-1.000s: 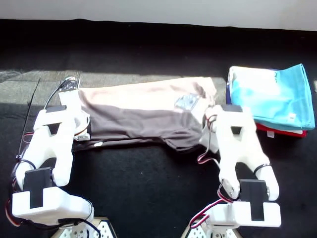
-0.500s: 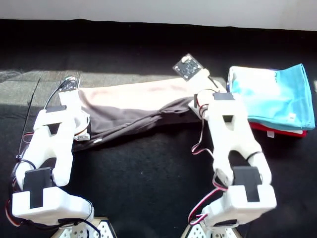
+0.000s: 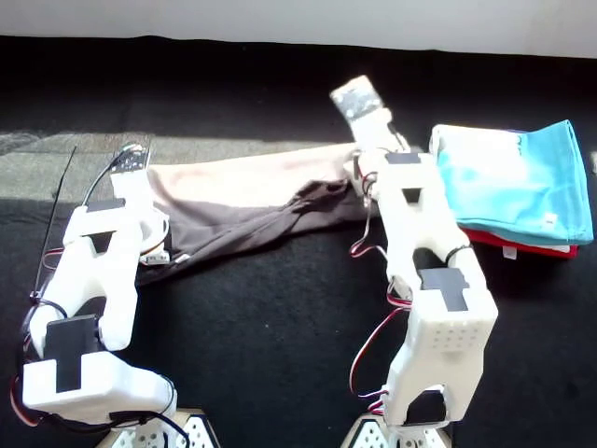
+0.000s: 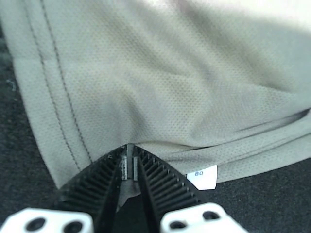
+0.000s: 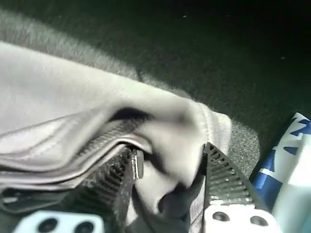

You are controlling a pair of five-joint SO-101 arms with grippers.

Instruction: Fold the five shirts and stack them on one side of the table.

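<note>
My left gripper point(image 4: 130, 166) is clamped on the hem of the grey shirt point(image 4: 160, 87) (beside its white tag point(image 4: 204, 177)); my right gripper point(image 5: 167, 167) is half open with bunched cloth between its jaws.

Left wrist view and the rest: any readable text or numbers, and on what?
"80" on the small white tag at the hem of the grey shirt.
Blue print on the folded white shirt, right wrist view: cut off, unreadable.
White tag on the folded blue shirt, high view: too small.
</note>
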